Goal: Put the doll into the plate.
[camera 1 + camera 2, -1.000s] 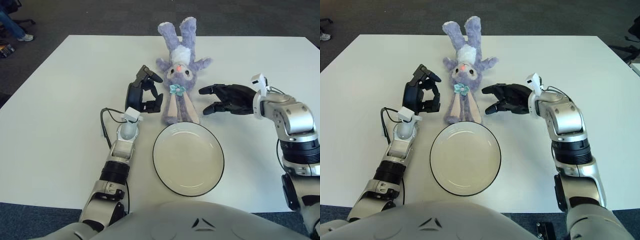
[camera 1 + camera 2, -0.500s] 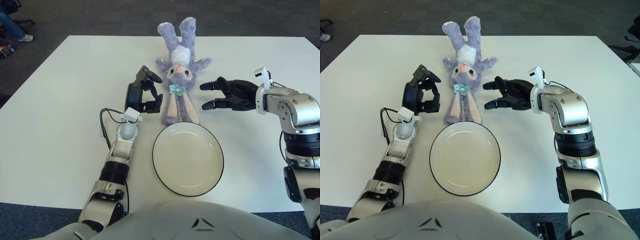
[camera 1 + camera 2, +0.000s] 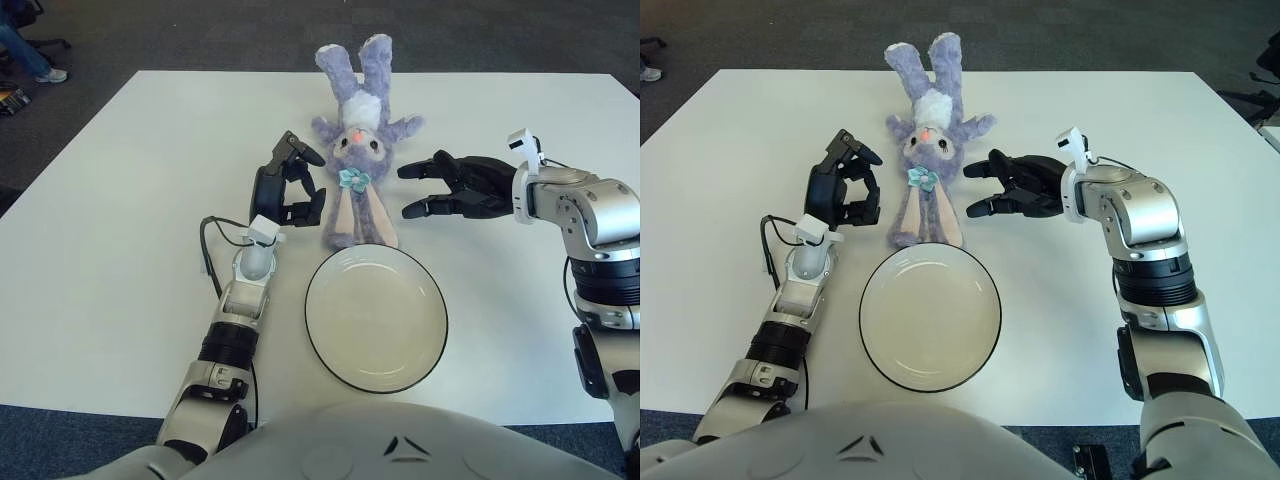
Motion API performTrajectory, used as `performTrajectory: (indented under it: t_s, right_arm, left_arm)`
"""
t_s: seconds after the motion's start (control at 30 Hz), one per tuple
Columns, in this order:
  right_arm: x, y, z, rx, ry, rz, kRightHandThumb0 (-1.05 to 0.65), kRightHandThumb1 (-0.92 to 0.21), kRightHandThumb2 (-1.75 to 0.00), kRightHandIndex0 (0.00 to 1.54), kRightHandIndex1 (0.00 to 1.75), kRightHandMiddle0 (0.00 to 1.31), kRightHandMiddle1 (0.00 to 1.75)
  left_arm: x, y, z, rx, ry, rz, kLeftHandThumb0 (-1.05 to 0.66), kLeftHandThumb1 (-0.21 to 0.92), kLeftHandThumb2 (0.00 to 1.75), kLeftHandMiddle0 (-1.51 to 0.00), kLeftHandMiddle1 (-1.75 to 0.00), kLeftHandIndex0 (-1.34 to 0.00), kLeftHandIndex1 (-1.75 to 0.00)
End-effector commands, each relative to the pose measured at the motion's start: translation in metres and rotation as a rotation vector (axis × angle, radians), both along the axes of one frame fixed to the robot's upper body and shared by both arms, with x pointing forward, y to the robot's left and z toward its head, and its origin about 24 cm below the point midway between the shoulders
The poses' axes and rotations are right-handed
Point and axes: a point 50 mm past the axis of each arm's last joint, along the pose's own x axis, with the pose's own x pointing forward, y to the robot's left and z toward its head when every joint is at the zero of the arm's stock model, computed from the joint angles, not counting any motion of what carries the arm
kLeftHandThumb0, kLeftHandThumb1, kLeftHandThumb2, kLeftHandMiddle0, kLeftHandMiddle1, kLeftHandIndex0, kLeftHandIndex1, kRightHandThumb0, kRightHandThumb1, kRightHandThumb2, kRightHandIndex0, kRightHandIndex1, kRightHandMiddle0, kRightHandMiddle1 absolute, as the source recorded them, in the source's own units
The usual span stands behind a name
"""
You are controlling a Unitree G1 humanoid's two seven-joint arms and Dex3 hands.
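A white table (image 3: 120, 250) fills most of the view, its near edge just above the robot's own grey chest, with dark carpet (image 3: 200, 30) around it on the far side. Nearest on the tabletop is the plate (image 3: 376, 317), cream with a dark rim, lying flat and holding nothing. Just beyond its far rim lies the doll (image 3: 358, 150), a purple plush rabbit on its back with legs pointing away from the robot and its long ears reaching down to the plate's edge.

The left hand (image 3: 288, 185) shows just to the left of the doll's head and ears, fingers loosely curled and grasping nothing. The right hand (image 3: 455, 187) hangs to the right of the doll, near its body, fingers spread and released, tips pointing toward the plush.

Compared with a second ago, the right hand has lifted slightly and moved a little farther up the table, while the left hand, doll and plate have stayed put.

Broad bare tabletop lies left of the left arm. At the far left corner of the room, a person's leg and shoe (image 3: 30, 55) show beside a chair base.
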Motion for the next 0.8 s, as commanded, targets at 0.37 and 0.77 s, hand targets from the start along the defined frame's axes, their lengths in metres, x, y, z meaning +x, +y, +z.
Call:
performTrajectory:
  t_s: [0.37, 0.77]
  right_arm:
    - [0.009, 0.009, 0.012, -0.039, 0.049, 0.080, -0.82, -0.92, -1.02, 0.23, 0.67, 0.00, 0.40]
    - [0.018, 0.019, 0.012, -0.116, 0.035, 0.118, -0.88, -0.92, -1.11, 0.30, 0.73, 0.00, 0.44]
  left_arm:
    - [-0.017, 0.008, -0.039, -0.004, 0.151, 0.041, -0.42, 0.51, 1.07, -1.00, -1.75, -0.46, -1.75]
    - [-0.018, 0.006, -0.039, -0.003, 0.141, 0.046, -0.42, 0.51, 1.07, -0.99, -1.75, -0.46, -1.75]
